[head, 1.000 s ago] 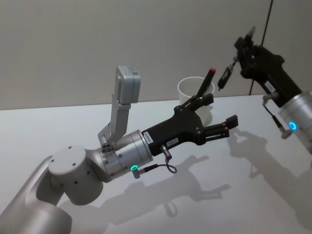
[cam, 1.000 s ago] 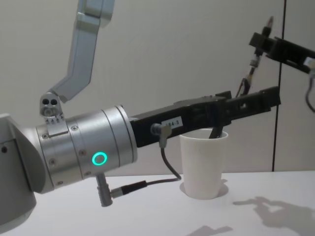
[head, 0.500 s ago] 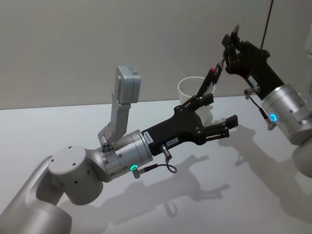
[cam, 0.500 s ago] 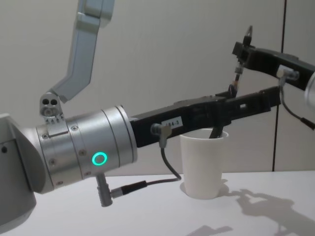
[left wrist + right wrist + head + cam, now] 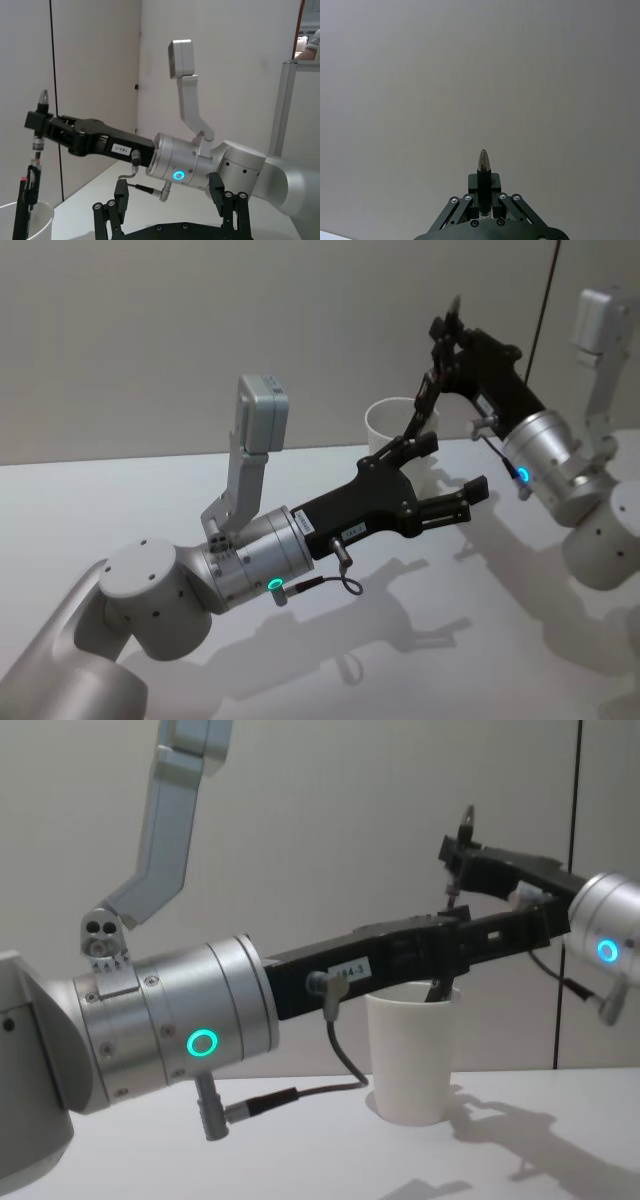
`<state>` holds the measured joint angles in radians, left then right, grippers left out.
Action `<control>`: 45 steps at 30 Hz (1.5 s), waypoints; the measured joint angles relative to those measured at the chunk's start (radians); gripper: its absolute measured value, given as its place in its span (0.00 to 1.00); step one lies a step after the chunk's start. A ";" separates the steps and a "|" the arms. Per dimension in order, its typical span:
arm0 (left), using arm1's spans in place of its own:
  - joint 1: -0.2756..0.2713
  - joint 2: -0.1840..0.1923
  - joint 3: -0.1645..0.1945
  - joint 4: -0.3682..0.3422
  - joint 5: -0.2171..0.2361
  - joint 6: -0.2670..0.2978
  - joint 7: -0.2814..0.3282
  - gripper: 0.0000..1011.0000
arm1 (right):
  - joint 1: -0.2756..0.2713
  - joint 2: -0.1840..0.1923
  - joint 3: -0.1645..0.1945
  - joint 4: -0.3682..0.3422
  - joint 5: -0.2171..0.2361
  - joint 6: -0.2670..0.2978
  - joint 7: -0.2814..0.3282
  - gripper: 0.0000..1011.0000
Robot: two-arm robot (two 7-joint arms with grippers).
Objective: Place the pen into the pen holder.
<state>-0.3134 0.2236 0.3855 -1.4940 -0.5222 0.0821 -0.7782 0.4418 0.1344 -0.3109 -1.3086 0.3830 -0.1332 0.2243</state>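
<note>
Right gripper (image 5: 447, 333): fingers (image 5: 492, 184) closed narrowly on the pen (image 5: 483, 170), which stands upright between them with its metal tip poking out past the fingertips. Seen from the head, the gripper hangs above and just behind the rim of the pen holder (image 5: 390, 426); from the chest, it sits over the cup's mouth, well clear of the rim. The pen's lower length runs down toward the cup; in the left wrist view its body (image 5: 37, 145) hangs straight below the right fingers, above the cup rim.

Second pen (image 5: 22, 207): dark, with a red end, leaning inside the cup against its wall. Whether the held pen touches it cannot be told.

Left gripper (image 5: 452, 480): fingers (image 5: 458, 511) spread wide, holding nothing, reaching forward just in front of the pen holder, one finger crossing its near wall in the head view. In the chest view the left arm (image 5: 180, 1030) spans the frame from the left edge, its black fingers passing above the cup rim.

Pen holder (image 5: 412, 1055): white paper cup, upright on the white desk (image 5: 480, 640), toward the back.
</note>
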 joint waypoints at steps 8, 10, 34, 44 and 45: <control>0.000 0.000 0.000 0.000 0.000 0.000 0.000 0.99 | 0.027 -0.025 -0.014 0.061 -0.026 0.006 -0.008 0.12; 0.000 0.000 0.000 0.000 0.000 0.000 0.000 0.99 | 0.034 -0.032 -0.018 0.077 -0.033 0.010 -0.011 0.12; 0.000 0.000 0.000 0.000 0.000 0.000 0.000 0.99 | 0.060 -0.057 -0.034 0.139 -0.062 0.025 -0.021 0.65; 0.000 0.000 0.000 0.000 0.000 0.000 0.000 0.99 | 0.042 -0.046 -0.028 0.103 -0.047 0.029 -0.020 0.93; 0.000 0.000 0.000 0.000 0.000 0.000 0.000 0.99 | 0.034 -0.041 -0.025 0.088 -0.041 0.031 -0.022 0.97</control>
<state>-0.3134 0.2236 0.3854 -1.4940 -0.5223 0.0821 -0.7782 0.4759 0.0938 -0.3358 -1.2201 0.3417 -0.1021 0.2025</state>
